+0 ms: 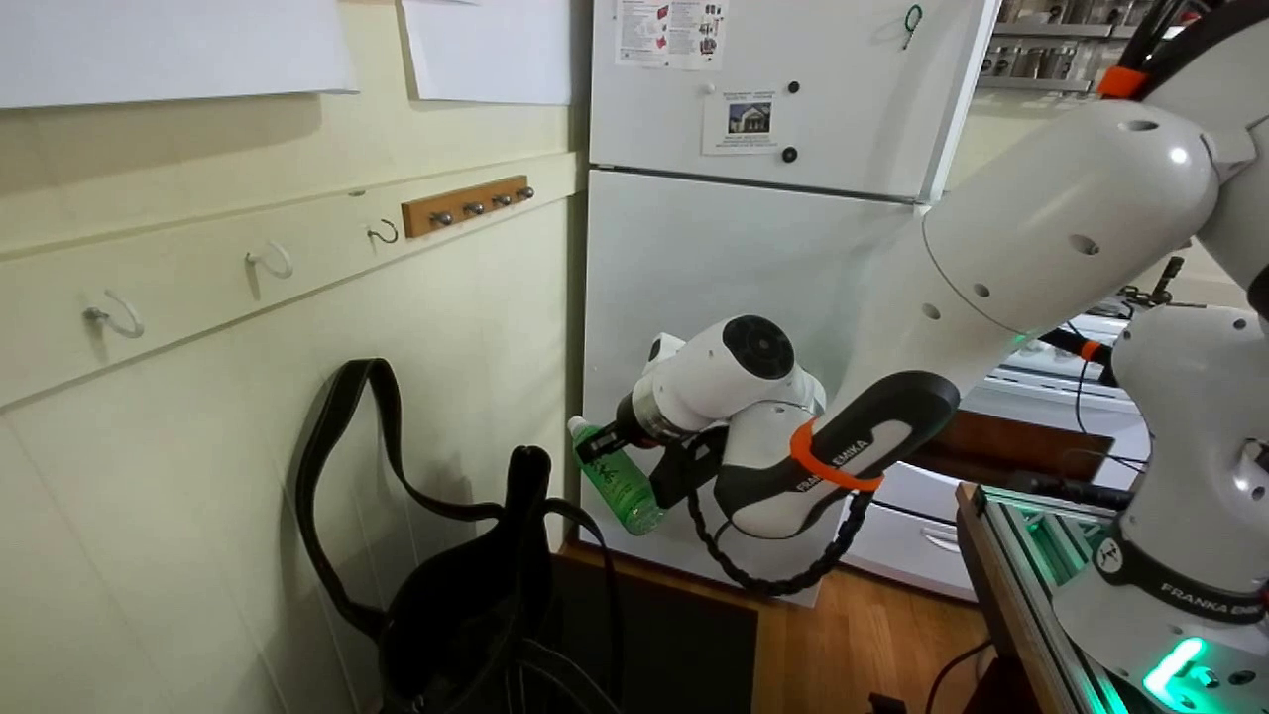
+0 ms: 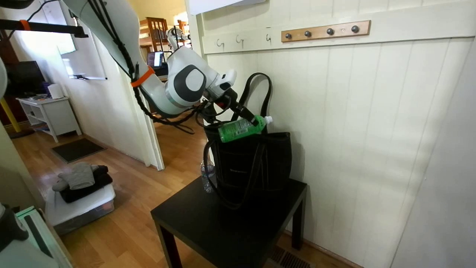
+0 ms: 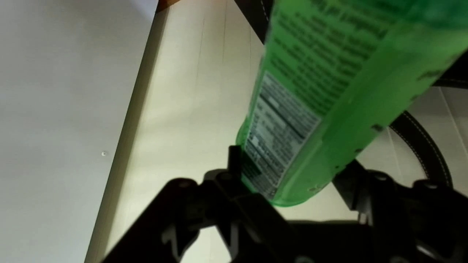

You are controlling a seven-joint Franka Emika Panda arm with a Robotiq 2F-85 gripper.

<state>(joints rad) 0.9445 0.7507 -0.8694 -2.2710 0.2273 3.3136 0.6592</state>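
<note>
My gripper (image 3: 292,171) is shut on a green plastic bottle (image 3: 329,91) with a white cap, one finger on each side of it. The bottle is tilted and in the air; its cap end shows in both exterior views, at the upper left (image 1: 577,424) and at the right (image 2: 268,119). A black tote bag (image 2: 256,163) stands on a black table (image 2: 223,227) against the wall, its handles standing up. In an exterior view the bottle is in front of the bag's upper part; in an exterior view it is right of the bag (image 1: 446,635), apart from it.
A white refrigerator (image 1: 734,258) stands close behind the gripper and bottle. A clear bottle (image 2: 207,175) stands beside the bag on the table. Hooks and a wooden peg rail (image 2: 325,31) are on the wall above. A lidded bin (image 2: 81,208) with cloth on it is on the floor.
</note>
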